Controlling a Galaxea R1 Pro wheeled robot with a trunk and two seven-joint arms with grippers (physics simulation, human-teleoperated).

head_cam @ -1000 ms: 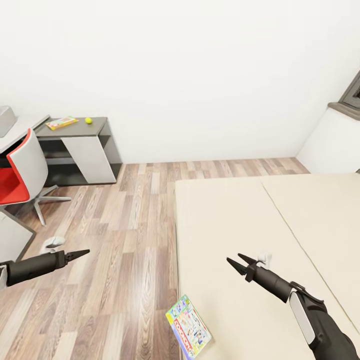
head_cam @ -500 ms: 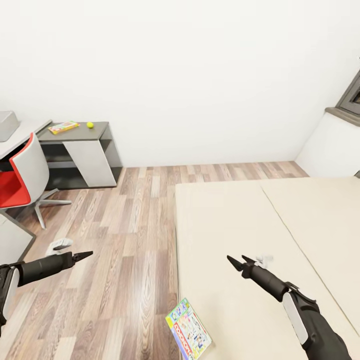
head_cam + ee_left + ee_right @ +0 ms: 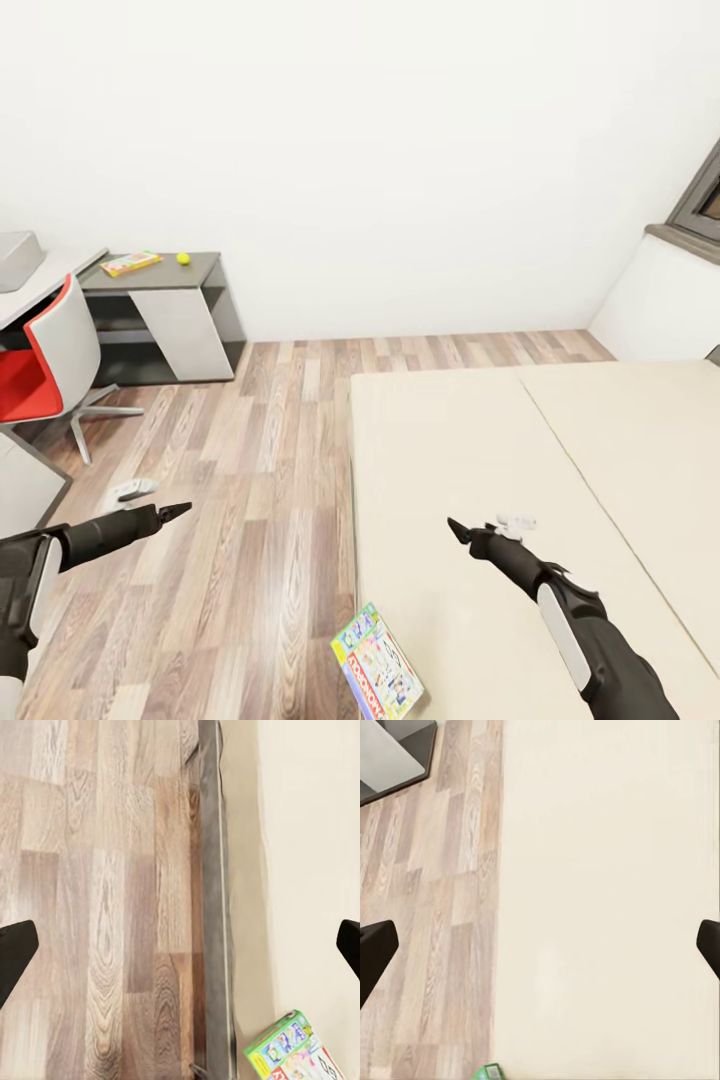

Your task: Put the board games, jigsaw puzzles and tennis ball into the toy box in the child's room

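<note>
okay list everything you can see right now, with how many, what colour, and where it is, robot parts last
board game: one, bright multicolour, at the bed's near edge
bed: one, cream, right
side unit: one, dark grey top, by the far wall
flat toy: one, yellow and multicolour, on the side unit
ball: one, yellow, beside the flat toy
chair: one, red and grey, left
toy box: one, light grey, far left
floor: wood planks
left hand: black, over floor, open
right hand: black, over bed, open

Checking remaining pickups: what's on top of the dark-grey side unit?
On the side unit: a flat colourful item, type unclear at this distance, and a tennis ball beside it. Nothing covers them.
</note>
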